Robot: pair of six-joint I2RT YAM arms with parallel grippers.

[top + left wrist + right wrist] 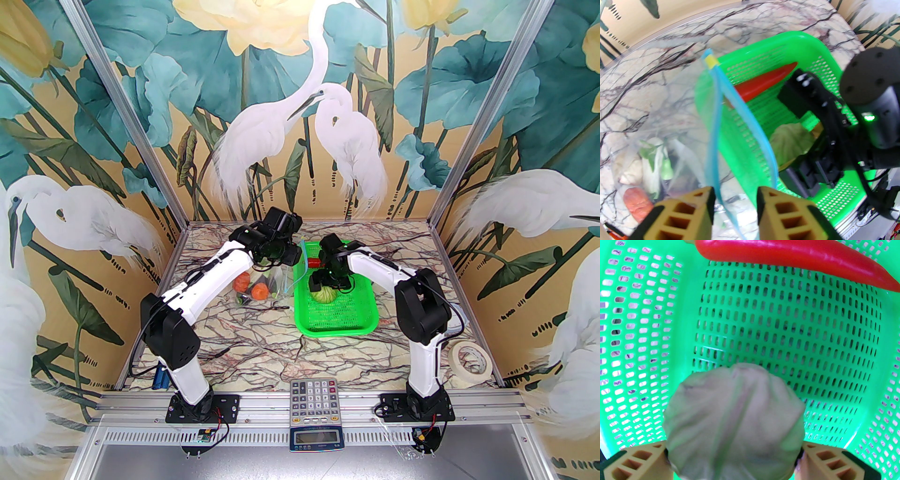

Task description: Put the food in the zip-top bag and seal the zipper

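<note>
The left gripper [736,191] stood released, its two fingers [693,211] parted. One lip of the zipper [714,121] ran through the gap between them, close to the inner face of the finger on the left of the wrist view. Contact between that lip and the pad could not be determined. The other lip curved away ahead and to the right, then passed behind the tip of the opposite finger. The two lips were separated, so the mouth of the zip-top bag [658,100] was open. A yellow tab [711,61] marked the far end of the zipper, ahead of the fingertips.

Inside the bag, ahead of and to the left of this gripper, lay a napa cabbage [652,159], a pale bulb [627,173] and a tomato [637,204].

The right gripper [733,446] was clenched on the green cabbage [733,422], with one finger against each flank. The cabbage occupied the full span between the fingertips. The green mesh basket [787,322] lay directly below this gripper. Whether the cabbage was clear of the basket floor could not be determined. The red chili [787,254] lay ahead of the fingertips, across the far end of the basket floor.

In the top external view, the bag stood just to the left of the right gripper, outside the basket's left wall. The left gripper was above the bag's mouth.
</note>
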